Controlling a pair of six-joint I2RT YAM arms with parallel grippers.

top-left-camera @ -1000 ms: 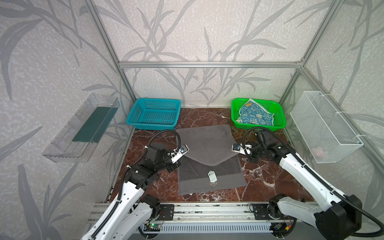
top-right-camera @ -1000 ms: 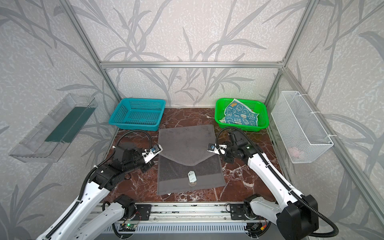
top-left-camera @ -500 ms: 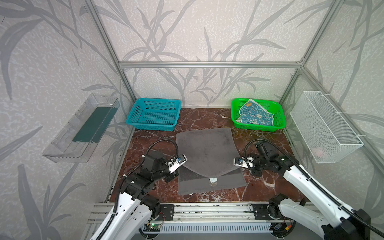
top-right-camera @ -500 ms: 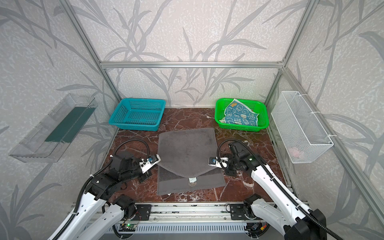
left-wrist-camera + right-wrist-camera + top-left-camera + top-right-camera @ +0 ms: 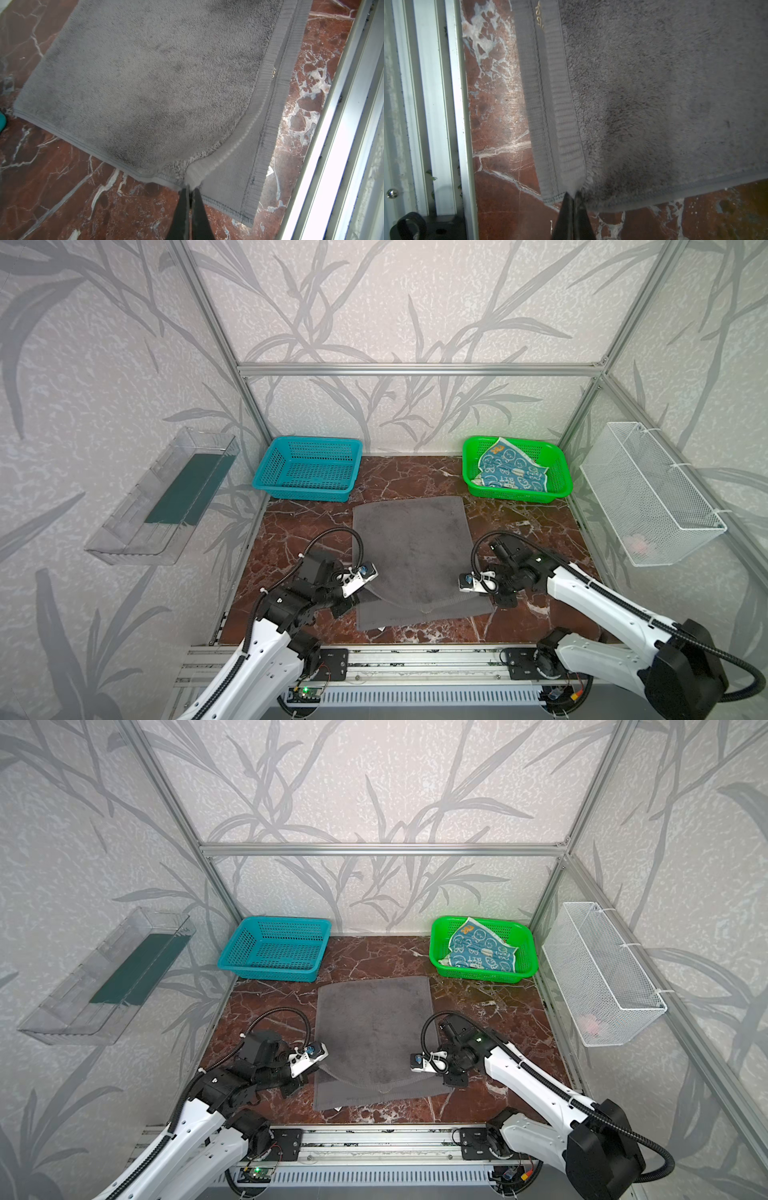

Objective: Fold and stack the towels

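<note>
Red-brown marble table (image 5: 299, 531) carries the dark grey towel (image 5: 409, 547), which lies lengthwise in the middle. Its far half is doubled toward me, and the upper ribbed hem sits just short of the near hem.

Teal basket (image 5: 307, 489) is at back left and empty. Green basket (image 5: 515, 493) is at back right and holds the teal-blue bunny towel (image 5: 509, 472), crumpled and unfolded.

Left pincer (image 5: 189, 187): jaws pinched tight on the upper layer's left corner, low over the table. Right pincer (image 5: 573, 194): the same, clamped on the right corner.

Judgement: the step in hand is the first half-fold.
- In the wrist views the right corner sits almost on the near hem, while the left corner is further short of it, so the left side needs more travel.
- The upper edge bows between the two grips. I should spread the pincers slightly to tension it.
- I should set hem on hem with the side edges flush, press down to contact, and then release both corners together.
</note>
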